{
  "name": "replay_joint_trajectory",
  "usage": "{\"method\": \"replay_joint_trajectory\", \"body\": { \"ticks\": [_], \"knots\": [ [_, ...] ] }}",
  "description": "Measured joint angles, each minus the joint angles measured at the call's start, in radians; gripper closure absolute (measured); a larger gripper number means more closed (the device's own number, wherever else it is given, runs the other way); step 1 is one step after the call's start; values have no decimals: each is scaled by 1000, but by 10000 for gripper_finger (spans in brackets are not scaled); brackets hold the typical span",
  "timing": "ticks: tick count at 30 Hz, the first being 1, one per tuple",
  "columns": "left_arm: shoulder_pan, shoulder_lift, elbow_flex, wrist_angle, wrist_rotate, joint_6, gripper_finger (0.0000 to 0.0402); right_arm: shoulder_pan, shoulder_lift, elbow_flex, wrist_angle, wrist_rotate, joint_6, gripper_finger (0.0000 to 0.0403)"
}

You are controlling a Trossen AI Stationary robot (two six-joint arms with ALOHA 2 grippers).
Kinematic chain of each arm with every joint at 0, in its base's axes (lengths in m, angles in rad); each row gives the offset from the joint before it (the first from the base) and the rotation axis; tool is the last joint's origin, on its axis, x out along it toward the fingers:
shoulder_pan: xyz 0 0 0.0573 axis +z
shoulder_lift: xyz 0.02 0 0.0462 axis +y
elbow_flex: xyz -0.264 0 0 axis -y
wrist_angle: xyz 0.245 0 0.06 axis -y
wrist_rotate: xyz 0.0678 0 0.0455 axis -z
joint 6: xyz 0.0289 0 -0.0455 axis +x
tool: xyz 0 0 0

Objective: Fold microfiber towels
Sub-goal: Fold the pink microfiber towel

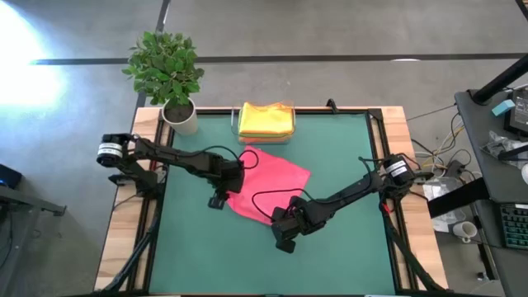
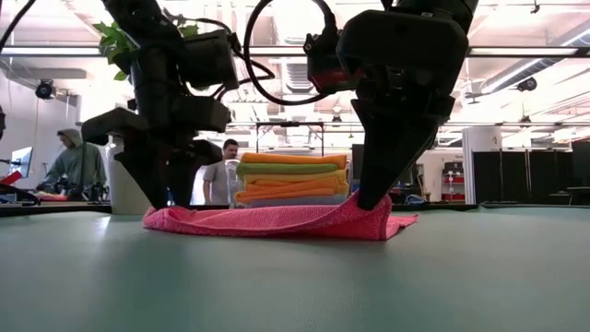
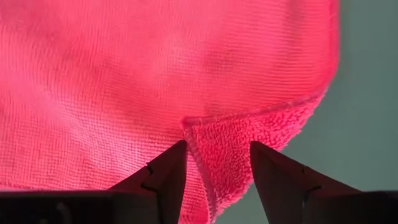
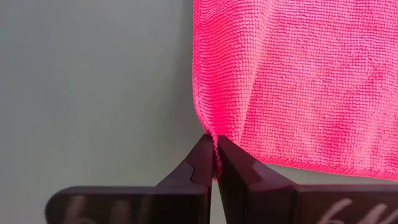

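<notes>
Table point(image 1: 346, 247) is green, with the pink towel point(image 1: 272, 186) spread mid-mat, just in front of the clear tray point(image 1: 266, 136) stacked with folded towels point(image 2: 293, 180). Left gripper point(image 3: 217, 171) sits at the pink towel's left corner, jaws partly open around a folded edge. Right gripper point(image 4: 214, 165) is pinched tight on its near corner.

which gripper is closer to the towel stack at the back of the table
Left. The left gripper sits open at the pink towel's left corner, nearer the stack. The right gripper pinches the towel's front corner, farther toward the table's front.
</notes>
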Motion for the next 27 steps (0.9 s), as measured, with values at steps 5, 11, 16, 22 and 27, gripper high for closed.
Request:
{"method": "replay_joint_trajectory", "body": {
  "ticks": [5, 11, 16, 22, 27],
  "knots": [
    [-1, 31, 0, -21, 4, 1, 272, 0, 0, 0, -5, 0, 0, 394],
    [-1, 45, 0, -10, 19, 0, 327, 0, 0, 0, -9, 0, -4, 394],
    [-1, 20, 1, -6, 20, 0, 371, 0, 0, 0, -9, 1, -5, 394],
    [-1, -46, 1, -10, 20, 5, 399, 0, 0, 0, -9, 1, 11, 394],
    [-1, -160, 2, -35, 20, -2, 398, 13, -25, 0, -20, 2, 51, 394]
  ]
}}
